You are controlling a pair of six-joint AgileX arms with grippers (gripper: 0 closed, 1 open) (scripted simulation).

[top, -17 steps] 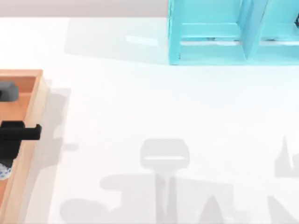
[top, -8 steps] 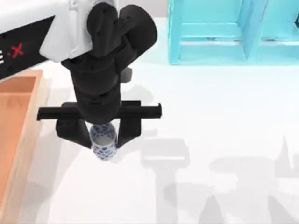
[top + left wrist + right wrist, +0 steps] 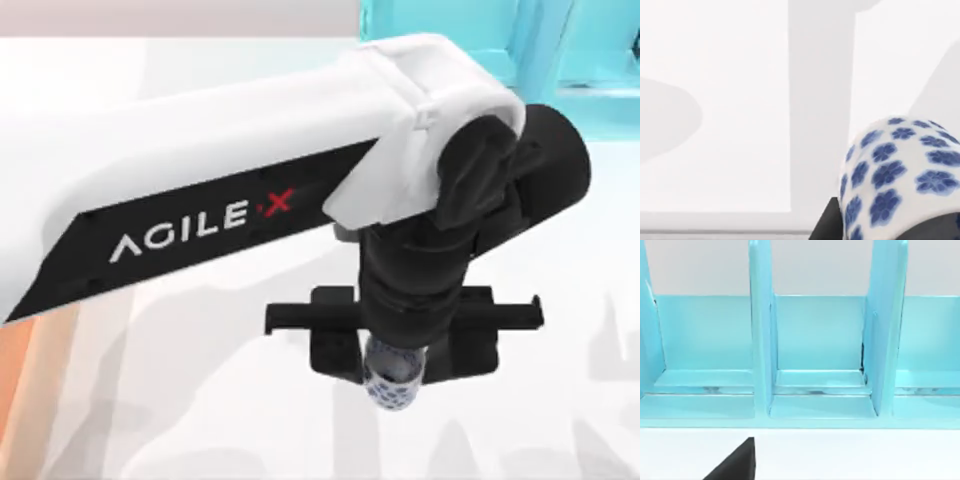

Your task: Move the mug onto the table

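Observation:
The mug (image 3: pixel 393 384), small and white with dark blue flower marks, sits between the two black fingers of my left gripper (image 3: pixel 397 376), which is shut on it. The long white and black left arm reaches from the top view's left across to the middle front of the table (image 3: pixel 560 420). Gripper and mug are over the bare white tabletop, right of the tray. Close up in the left wrist view, the mug (image 3: pixel 900 175) has the white table (image 3: pixel 740 125) behind it. Whether it touches the table I cannot tell.
The orange-brown wooden tray (image 3: pixel 18 400) lies at the left edge, partly hidden by the arm. A turquoise shelf unit (image 3: pixel 600 60) stands at the back right. Its compartments (image 3: pixel 820 340) face my right gripper (image 3: pixel 735 465), a black part of which shows low in the right wrist view.
My left gripper has carried the mug out of the tray and to the right, from the table's left side to its middle front. The grey block is now hidden.

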